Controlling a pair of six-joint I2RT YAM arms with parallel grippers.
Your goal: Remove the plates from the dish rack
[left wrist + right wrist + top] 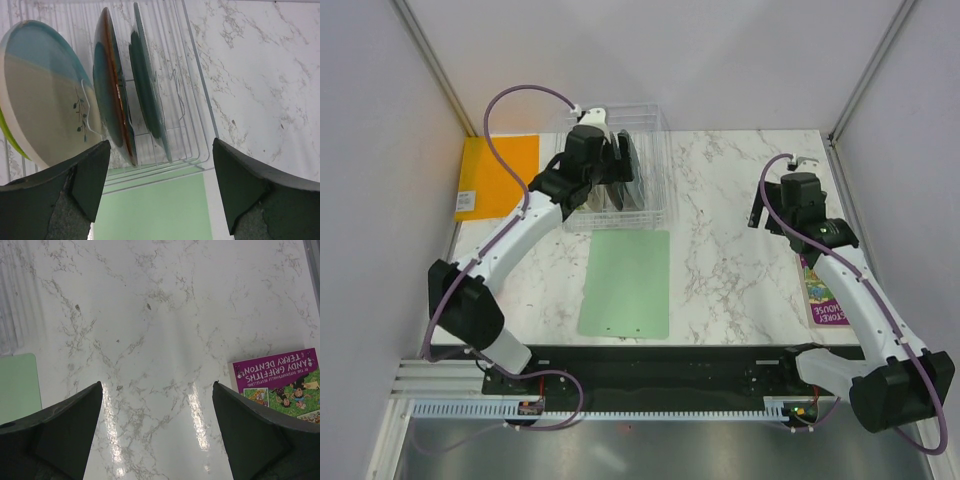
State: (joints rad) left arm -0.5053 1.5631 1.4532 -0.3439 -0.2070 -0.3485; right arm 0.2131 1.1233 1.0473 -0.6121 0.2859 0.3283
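The clear dish rack (655,150) stands at the back of the table, left of centre. Several plates stand on edge in it. In the left wrist view they are a cream plate with a leaf sprig (45,95), a lime-green plate (9,137) behind it, a dark blue plate with a brown rim (112,95) and a teal-grey plate (147,85). My left gripper (603,165) hovers over the rack, open and empty (157,185), with the plates just ahead of its fingers. My right gripper (765,212) is open and empty (157,430) above bare marble at the right.
A pale-green mat (625,283) lies flat just in front of the rack, also seen in the left wrist view (155,210). An orange sheet (498,175) lies left of the rack. A purple book (823,295) lies near the table's right edge (280,375). White walls enclose the table.
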